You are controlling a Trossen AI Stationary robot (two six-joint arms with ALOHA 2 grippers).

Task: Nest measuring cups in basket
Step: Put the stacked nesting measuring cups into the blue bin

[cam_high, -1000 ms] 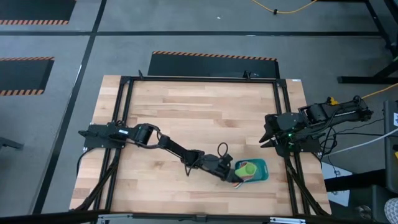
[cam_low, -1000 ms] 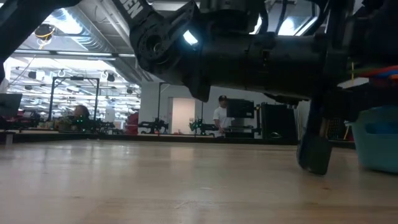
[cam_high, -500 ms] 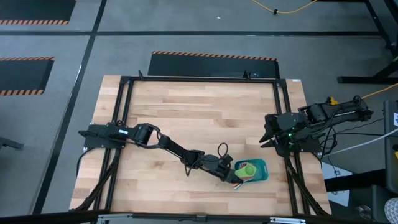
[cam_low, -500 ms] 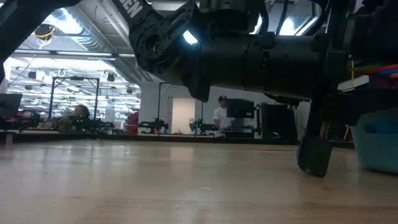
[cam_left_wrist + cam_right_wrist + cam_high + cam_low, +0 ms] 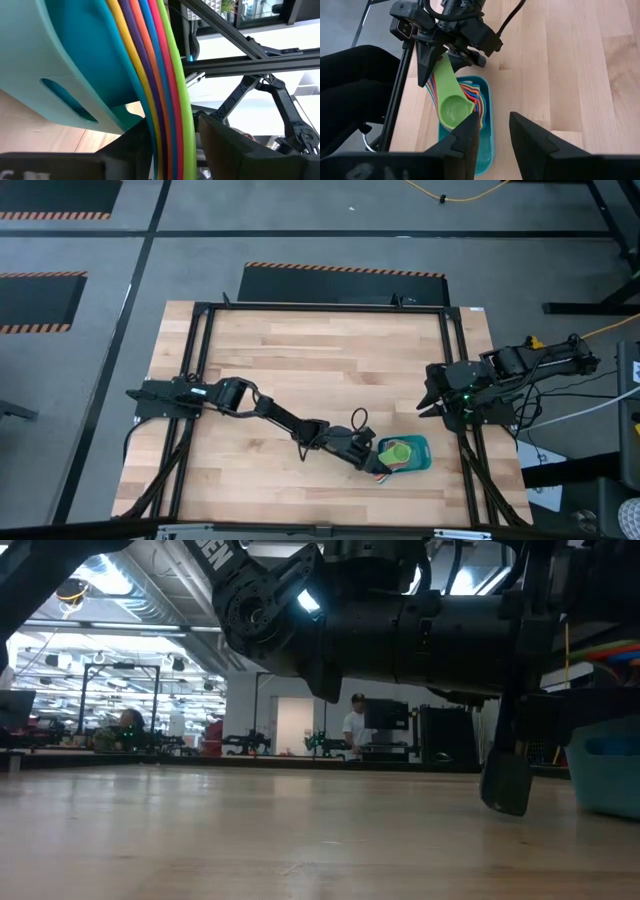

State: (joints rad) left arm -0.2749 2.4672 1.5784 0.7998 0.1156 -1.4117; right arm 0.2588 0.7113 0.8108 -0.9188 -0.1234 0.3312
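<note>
At the table's [image 5: 300, 350] front right corner, one entry per item:

- Basket [image 5: 422, 455]: teal, flat on the wood, well inside the table's edge
- Measuring cups [image 5: 454, 107]: one nested stack in the basket, green cup on top. The coloured handles [image 5: 165, 75] fanned together and stuck out over the rim toward the left arm
- Left gripper [image 5: 375, 463]: low at the basket's near end, one finger on each side of the bundled handles. The jaws stood close about the handles, but the views did not show whether they pinched them or had let go
- Right gripper [image 5: 430, 395]: parked at the table's right edge, well apart from the basket, jaws parted and empty
- Person: standing far off in the room behind, taking no part

Step judged in hand: releasing the stack. The task looked nearly complete.

Handling note: the fingers had to spread fully clear of the handles before any lift, and the withdrawal was best made straight back along the line of the handles. A sideways pull risked catching the light plastic, tipping the stack or dragging the basket across the wood
</note>
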